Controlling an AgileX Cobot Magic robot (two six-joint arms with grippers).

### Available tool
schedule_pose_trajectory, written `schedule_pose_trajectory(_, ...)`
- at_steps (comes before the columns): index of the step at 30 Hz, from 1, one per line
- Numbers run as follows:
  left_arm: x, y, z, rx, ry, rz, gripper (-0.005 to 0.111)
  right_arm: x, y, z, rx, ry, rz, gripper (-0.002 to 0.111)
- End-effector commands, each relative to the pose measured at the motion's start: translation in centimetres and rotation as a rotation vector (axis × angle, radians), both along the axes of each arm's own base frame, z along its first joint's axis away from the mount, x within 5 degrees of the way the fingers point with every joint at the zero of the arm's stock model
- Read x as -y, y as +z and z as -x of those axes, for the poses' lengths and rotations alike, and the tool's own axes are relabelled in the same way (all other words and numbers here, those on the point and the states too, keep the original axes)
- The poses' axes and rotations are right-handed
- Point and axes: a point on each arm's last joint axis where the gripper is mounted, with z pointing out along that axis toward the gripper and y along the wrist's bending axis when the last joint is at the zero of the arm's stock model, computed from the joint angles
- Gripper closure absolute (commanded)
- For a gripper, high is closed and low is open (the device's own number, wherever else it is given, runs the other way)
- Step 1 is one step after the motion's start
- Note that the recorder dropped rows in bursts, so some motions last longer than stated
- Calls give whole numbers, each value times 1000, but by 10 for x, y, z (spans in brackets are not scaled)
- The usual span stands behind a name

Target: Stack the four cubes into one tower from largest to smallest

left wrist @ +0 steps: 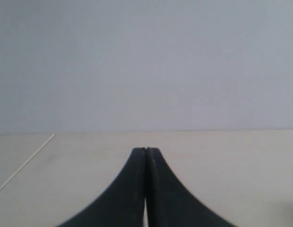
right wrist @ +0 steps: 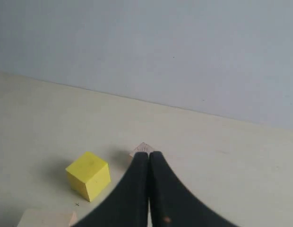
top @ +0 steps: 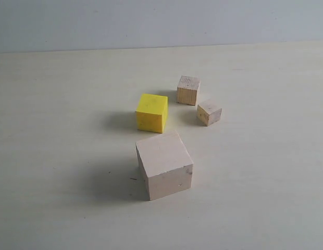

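Four cubes stand apart on the pale table, none on top of another. The largest, pale whitish cube (top: 164, 164) is nearest. Behind it sits the yellow cube (top: 151, 112) (right wrist: 88, 175). A tan cube (top: 188, 90) is farther back, and a smaller tan cube (top: 209, 112) lies to its right. Neither arm shows in the exterior view. My left gripper (left wrist: 145, 150) is shut and empty over bare table. My right gripper (right wrist: 149, 154) is shut and empty; a tan cube (right wrist: 142, 149) peeks out beyond its tips. A corner of the pale cube (right wrist: 45, 218) shows at that view's edge.
A grey wall (top: 161, 23) rises behind the table's far edge. A thin line (left wrist: 24, 163) crosses the tabletop in the left wrist view.
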Motion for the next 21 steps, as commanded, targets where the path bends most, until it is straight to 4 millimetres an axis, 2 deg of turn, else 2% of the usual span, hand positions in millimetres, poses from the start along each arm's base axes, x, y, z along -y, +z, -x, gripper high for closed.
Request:
schedule_pose_trajectory(1, 0, 5, 1, 61, -2, 16, 107, 0, 4, -1, 27, -5, -1, 108)
schedule_pose_trajectory(6, 0, 6, 1, 67, -2, 15, 107, 1, 7, -2, 48, -28, -46, 108)
schedule_pose_trajectory(8, -1, 12, 2, 132, 3, 13, 107, 2, 8, -3, 63, -39, -54, 108)
schedule_pose_trajectory(13, -1, 18, 3, 225, -28, 276, 107, 1, 9, -2, 57, -37, -71, 108)
schedule_pose_trajectory(21, -1, 47, -2, 163, -32, 329, 107, -1, 10, -2, 37, -34, -138, 108)
